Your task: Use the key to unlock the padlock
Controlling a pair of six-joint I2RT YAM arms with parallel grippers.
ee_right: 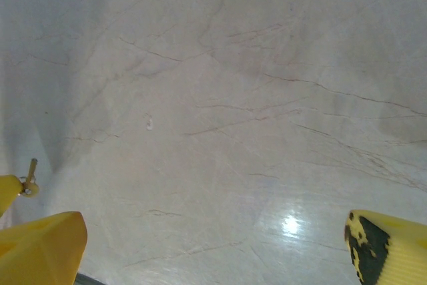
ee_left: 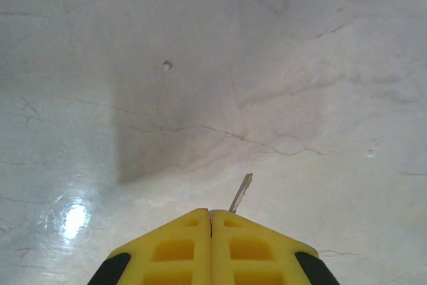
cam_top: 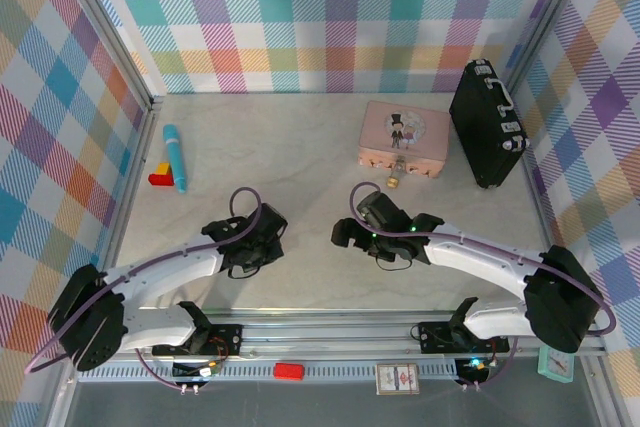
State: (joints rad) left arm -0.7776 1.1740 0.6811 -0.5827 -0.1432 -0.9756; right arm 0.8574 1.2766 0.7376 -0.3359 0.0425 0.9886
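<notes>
On my left side the left gripper (ee_left: 211, 221) is pressed closed on the key (ee_left: 241, 193), whose thin blade pokes out past the yellow fingertips, low over the bare table (cam_top: 300, 147). From above, that gripper sits left of centre, well apart from the lock. So I count picking up the key as done. In the middle, the right gripper (ee_right: 210, 228) has its fingers spread wide with nothing between them, hovering over bare table too. Further right, the padlock (cam_top: 396, 179) lies at the front edge of the pink tin (cam_top: 405, 132), touching it or just beside it. I cannot tell whether it hangs on the tin's clasp, nor whether its shackle is latched. Neither gripper is on it. What I judge is left: steady the padlock with the empty gripper, carry the key across, seat it in the keyhole and turn it.
</notes>
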